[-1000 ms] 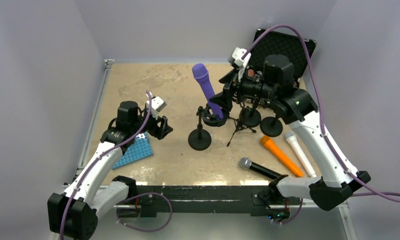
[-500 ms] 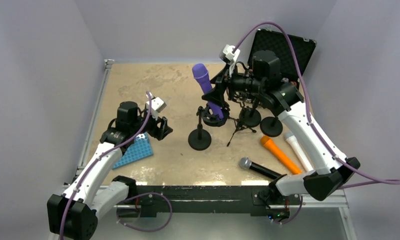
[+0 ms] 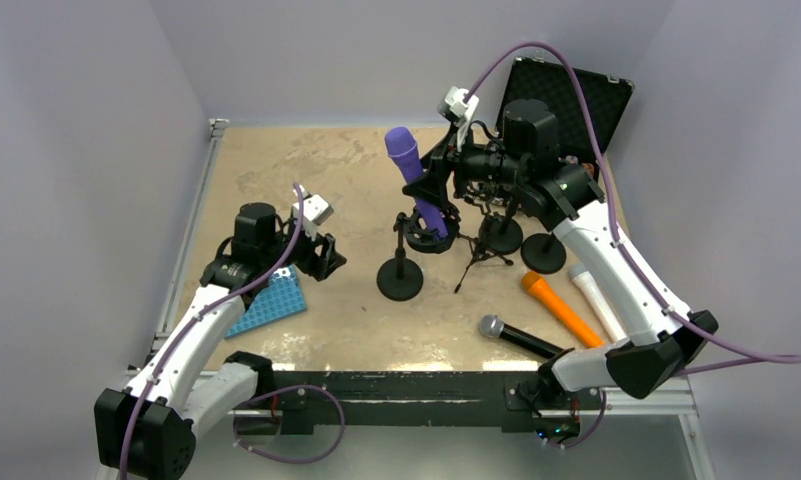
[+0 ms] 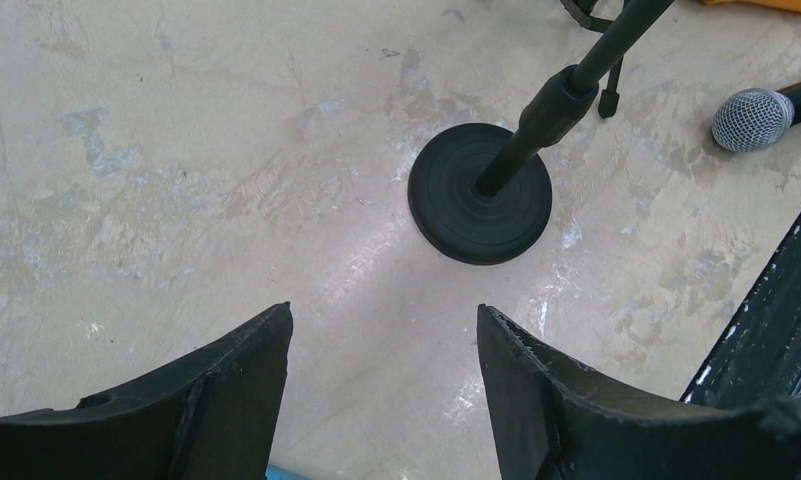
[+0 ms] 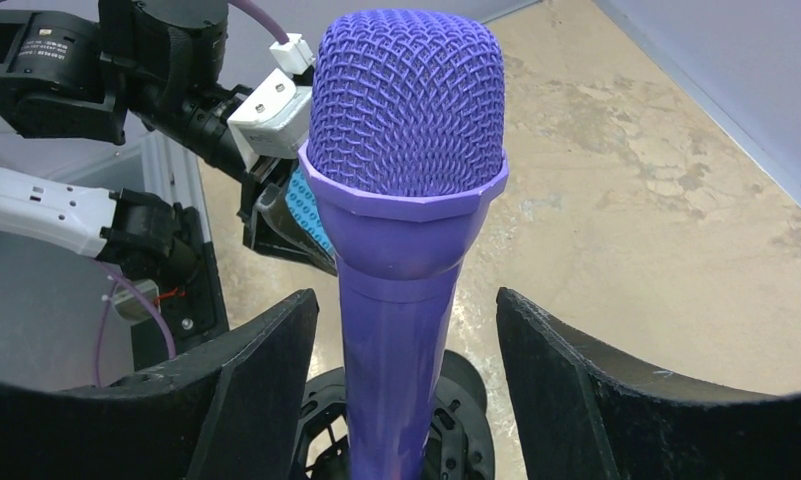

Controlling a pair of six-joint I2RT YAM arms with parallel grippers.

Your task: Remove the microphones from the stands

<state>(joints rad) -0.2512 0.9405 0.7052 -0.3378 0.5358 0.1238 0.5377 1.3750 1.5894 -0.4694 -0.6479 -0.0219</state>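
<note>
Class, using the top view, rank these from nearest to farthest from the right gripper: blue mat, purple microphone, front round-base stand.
1. purple microphone, between the right gripper's fingers.
2. front round-base stand, centre table.
3. blue mat, far left.

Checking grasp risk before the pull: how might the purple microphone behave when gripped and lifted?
The purple microphone looks rigid, so it probably will not flex. Its smooth round handle may slip once the open right gripper closes. It leans in a small-based stand, which could tip when pulled.
</note>
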